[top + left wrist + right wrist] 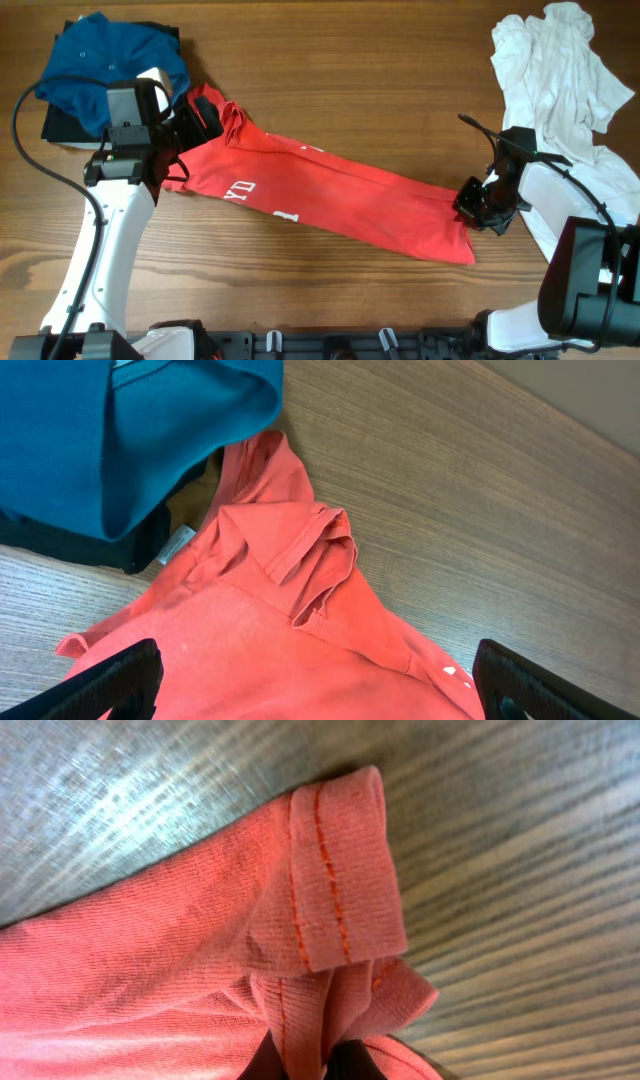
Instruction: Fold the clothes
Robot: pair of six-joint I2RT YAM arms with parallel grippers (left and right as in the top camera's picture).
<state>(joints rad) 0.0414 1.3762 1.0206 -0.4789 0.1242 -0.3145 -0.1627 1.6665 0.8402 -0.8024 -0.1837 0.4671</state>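
1. Red shirt (pixel 330 195): stretched diagonally across table (pixel 350 80).
2. Left gripper (pixel 197 124): jaws wide apart, collar end lying on the table well below them.
3. Right gripper (pixel 478 208): jaws clamped on bunched hem corner.

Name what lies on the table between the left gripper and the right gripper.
The red shirt, stretched diagonally from the left gripper to the right gripper. The overhead view shows the whole span.
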